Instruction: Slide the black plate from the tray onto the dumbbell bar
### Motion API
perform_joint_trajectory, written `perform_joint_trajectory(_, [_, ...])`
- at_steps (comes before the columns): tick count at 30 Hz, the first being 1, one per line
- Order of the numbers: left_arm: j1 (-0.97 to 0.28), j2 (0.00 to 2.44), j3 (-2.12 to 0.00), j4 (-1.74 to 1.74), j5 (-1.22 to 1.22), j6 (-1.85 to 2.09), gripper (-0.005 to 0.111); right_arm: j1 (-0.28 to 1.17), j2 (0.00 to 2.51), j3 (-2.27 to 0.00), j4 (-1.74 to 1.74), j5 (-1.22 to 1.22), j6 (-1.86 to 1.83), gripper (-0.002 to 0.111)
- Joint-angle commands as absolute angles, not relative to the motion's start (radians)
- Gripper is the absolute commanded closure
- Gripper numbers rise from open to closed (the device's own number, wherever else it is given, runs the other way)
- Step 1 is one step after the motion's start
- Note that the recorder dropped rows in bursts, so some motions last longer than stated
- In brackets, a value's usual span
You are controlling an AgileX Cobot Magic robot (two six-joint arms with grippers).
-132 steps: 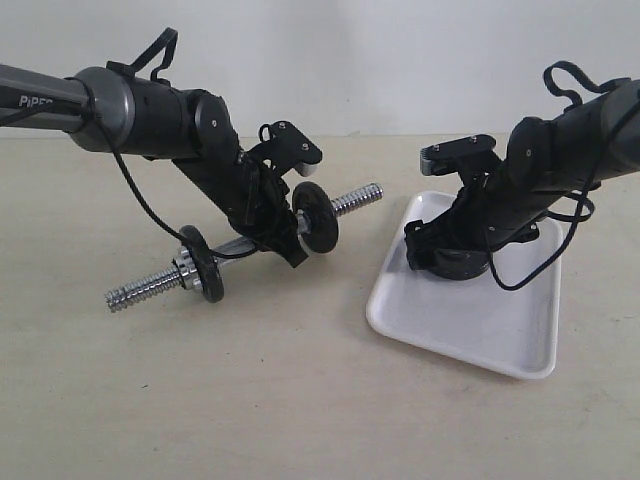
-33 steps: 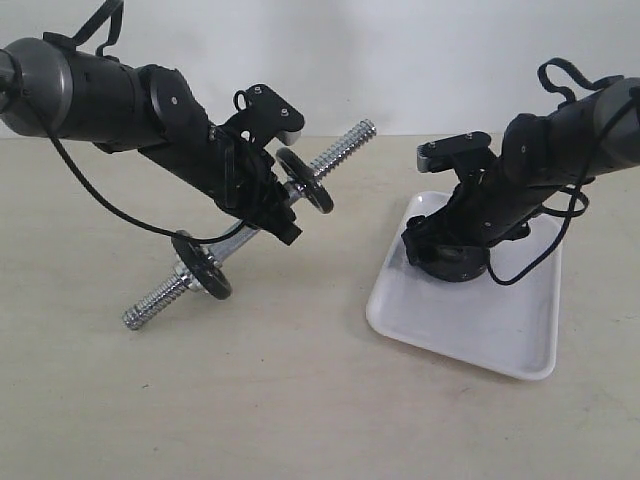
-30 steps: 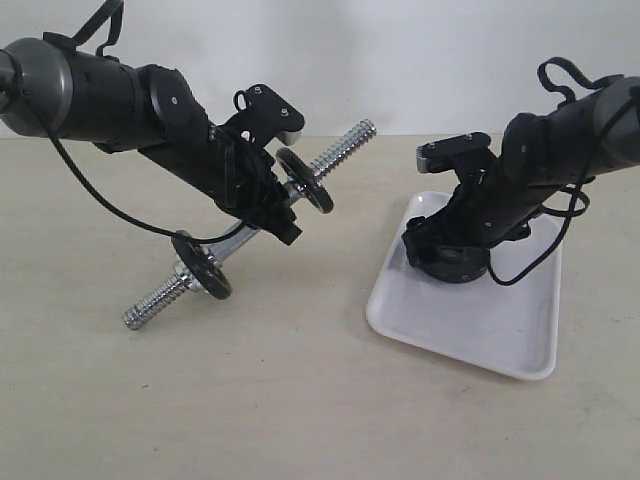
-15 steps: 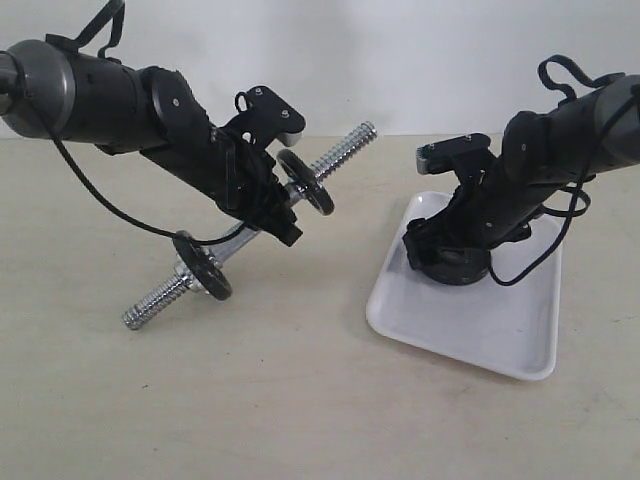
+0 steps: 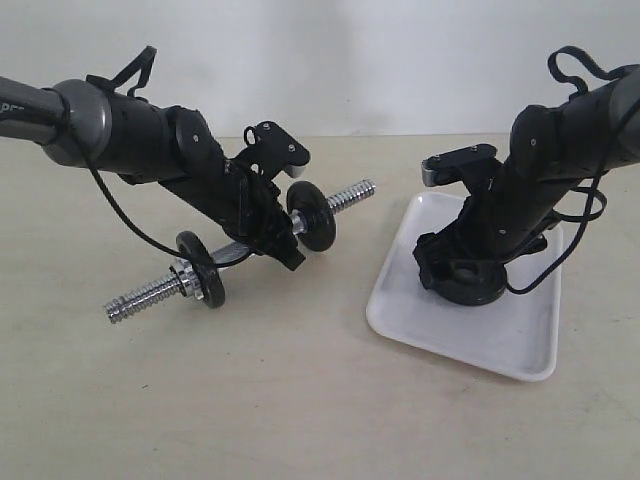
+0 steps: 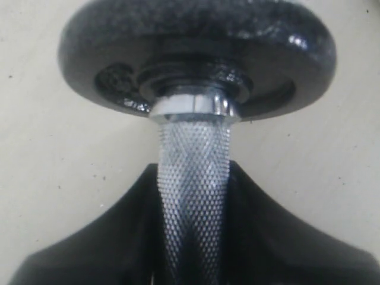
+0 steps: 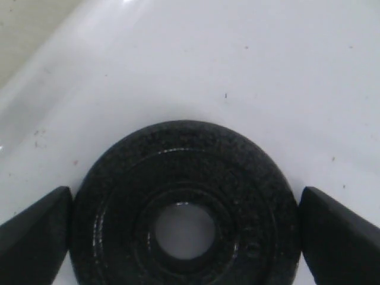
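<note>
Right wrist view: the right end effector (image 7: 184,208) grasps the black plate (image 7: 184,148), its fingers (image 7: 35,231) pressed against opposite edges of the rim, with the tray (image 7: 267,71) directly beneath. The left end effector (image 6: 193,237) is clenched round the knurled middle of the dumbbell bar (image 6: 195,154) — a fitted disc (image 6: 196,41) sits just beyond its fingertips.
</note>
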State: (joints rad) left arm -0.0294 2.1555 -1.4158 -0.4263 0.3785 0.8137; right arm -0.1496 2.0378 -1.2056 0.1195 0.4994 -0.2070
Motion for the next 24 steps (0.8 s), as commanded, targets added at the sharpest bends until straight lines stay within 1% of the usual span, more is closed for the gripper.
perform_joint_trajectory(1, [-0.027,1.948,-1.438,-0.449,0.318,0.825,0.103,-0.15,2.046,-1.189,0.127,0.557,-0.212,0.108])
perform_joint_trajectory(9, [-0.027,1.903,-1.438,-0.452,0.313,0.846,0.103,-0.15,2.046,-1.189,0.127,0.557,-0.212,0.108])
perform_joint_trajectory(18, [-0.027,1.894,-1.438,-0.493,0.242,0.846,0.103,-0.15,2.046,-1.189,0.142,0.552,-0.211,0.108])
perform_joint_trajectory(24, [-0.03,1.894,-1.429,-0.587,0.225,0.952,0.103,-0.15,2.046,-1.189,0.142,0.544,-0.211,0.108])
